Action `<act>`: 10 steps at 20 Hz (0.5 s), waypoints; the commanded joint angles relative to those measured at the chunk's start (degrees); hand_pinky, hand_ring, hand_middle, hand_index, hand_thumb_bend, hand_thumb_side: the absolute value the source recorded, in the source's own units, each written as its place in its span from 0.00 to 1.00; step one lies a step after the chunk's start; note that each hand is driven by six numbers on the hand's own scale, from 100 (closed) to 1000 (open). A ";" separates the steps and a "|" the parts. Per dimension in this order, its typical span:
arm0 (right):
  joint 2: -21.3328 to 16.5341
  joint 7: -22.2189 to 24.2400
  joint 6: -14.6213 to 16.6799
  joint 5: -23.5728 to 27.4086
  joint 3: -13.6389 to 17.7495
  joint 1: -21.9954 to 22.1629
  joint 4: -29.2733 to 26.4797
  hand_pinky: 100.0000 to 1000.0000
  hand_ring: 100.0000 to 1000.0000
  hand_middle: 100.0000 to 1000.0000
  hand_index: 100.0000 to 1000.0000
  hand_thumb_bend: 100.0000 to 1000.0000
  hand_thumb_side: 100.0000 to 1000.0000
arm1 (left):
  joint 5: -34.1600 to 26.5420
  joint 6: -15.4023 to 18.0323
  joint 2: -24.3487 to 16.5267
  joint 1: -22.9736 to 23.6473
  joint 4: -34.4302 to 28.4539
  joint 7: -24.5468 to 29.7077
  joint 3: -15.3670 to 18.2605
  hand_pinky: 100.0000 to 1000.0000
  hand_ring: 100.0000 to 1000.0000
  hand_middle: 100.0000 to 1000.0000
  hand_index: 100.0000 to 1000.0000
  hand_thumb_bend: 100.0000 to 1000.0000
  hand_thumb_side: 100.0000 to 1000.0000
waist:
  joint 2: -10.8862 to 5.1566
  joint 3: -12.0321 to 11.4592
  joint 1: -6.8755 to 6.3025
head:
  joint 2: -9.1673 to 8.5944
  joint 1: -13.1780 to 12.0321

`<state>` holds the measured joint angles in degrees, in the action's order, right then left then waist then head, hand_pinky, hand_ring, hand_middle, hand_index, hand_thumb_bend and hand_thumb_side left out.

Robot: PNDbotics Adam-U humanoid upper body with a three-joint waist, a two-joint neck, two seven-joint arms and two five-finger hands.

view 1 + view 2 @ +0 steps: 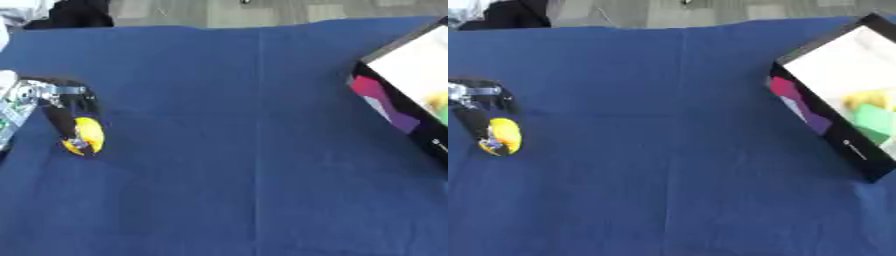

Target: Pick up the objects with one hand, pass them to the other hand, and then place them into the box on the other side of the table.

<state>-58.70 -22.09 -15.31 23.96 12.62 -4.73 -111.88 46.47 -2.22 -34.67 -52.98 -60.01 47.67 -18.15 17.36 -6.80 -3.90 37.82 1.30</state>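
Left eye view first: the left hand (63, 114) is coming in from the left edge, its black fingers curling down and round a yellow object (86, 136), pinching it just above the blue cloth (236, 165). The silver wrist is sitting at the very edge of the view, the arm angling in from the near left, and the fingers are pointing down and toward the near side. The yellow object is showing on the right side of the fingers, small and rounded, low over the cloth; whether it is touching the cloth is hard to say. Over on the right edge, the box (385, 107) is lying askew, black-walled with a white inside, only partly in view.

Right eye view now: the same hand is sitting farther left, fingers wrapping the yellow object as before. The box is showing more fully here, well apart from the hand across the cloth, and inside it a yellow thing (866, 99) and a green thing (875, 120) are lying touching each other. The right hand is not showing.
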 commanded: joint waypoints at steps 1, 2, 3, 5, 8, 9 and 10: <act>-1.34 -0.21 -0.04 -0.28 0.70 -0.07 -0.79 0.80 0.72 0.59 0.83 0.59 0.07 | 0.87 0.32 -1.31 -1.07 -0.23 1.34 0.82 0.78 0.78 0.67 0.64 0.56 0.03 | -1.21 -0.09 -0.27 | -0.62 -0.19; -1.30 -0.26 -0.03 -0.29 0.73 0.03 -0.79 0.80 0.72 0.59 0.83 0.59 0.07 | 1.03 0.46 -1.32 -1.05 -0.27 1.77 0.72 0.77 0.78 0.66 0.62 0.52 0.02 | -1.23 -0.09 -0.25 | -0.60 -0.22; -1.27 -0.32 -0.02 -0.30 0.75 0.14 -0.80 0.80 0.72 0.59 0.83 0.59 0.07 | 1.23 0.64 -1.33 -1.05 -0.30 2.32 0.62 0.77 0.77 0.66 0.60 0.46 0.02 | -1.24 -0.09 -0.24 | -0.58 -0.27; -1.21 -0.40 0.02 -0.33 0.81 0.35 -0.84 0.80 0.72 0.60 0.83 0.59 0.07 | 1.56 0.93 -1.36 -1.09 -0.35 3.45 0.54 0.76 0.77 0.65 0.59 0.41 0.01 | -1.27 -0.12 -0.25 | -0.54 -0.34; -1.13 -0.42 0.02 -0.32 0.86 0.68 -0.86 0.80 0.72 0.60 0.83 0.58 0.07 | 1.88 1.05 -1.53 -1.12 -0.84 4.19 0.68 0.74 0.74 0.63 0.53 0.25 0.00 | -1.33 -0.21 -0.25 | -0.49 -0.34; -1.12 -0.41 0.05 -0.33 0.87 0.79 -0.91 0.80 0.72 0.60 0.83 0.58 0.07 | 1.65 1.03 -1.60 -1.06 -1.35 4.24 0.86 0.74 0.74 0.62 0.53 0.25 0.00 | -1.35 -0.24 -0.24 | -0.46 -0.33; -1.11 -0.39 0.07 -0.36 0.87 0.88 -0.97 0.80 0.72 0.60 0.83 0.58 0.08 | 1.11 1.02 -1.71 -0.97 -2.11 4.27 1.09 0.74 0.73 0.62 0.52 0.23 0.00 | -1.38 -0.28 -0.22 | -0.44 -0.29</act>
<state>-58.63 -22.33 -15.31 23.94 12.63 -3.66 -111.91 47.78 -1.22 -34.67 -52.95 -60.89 51.66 -18.03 17.36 -7.08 -3.90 37.82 1.09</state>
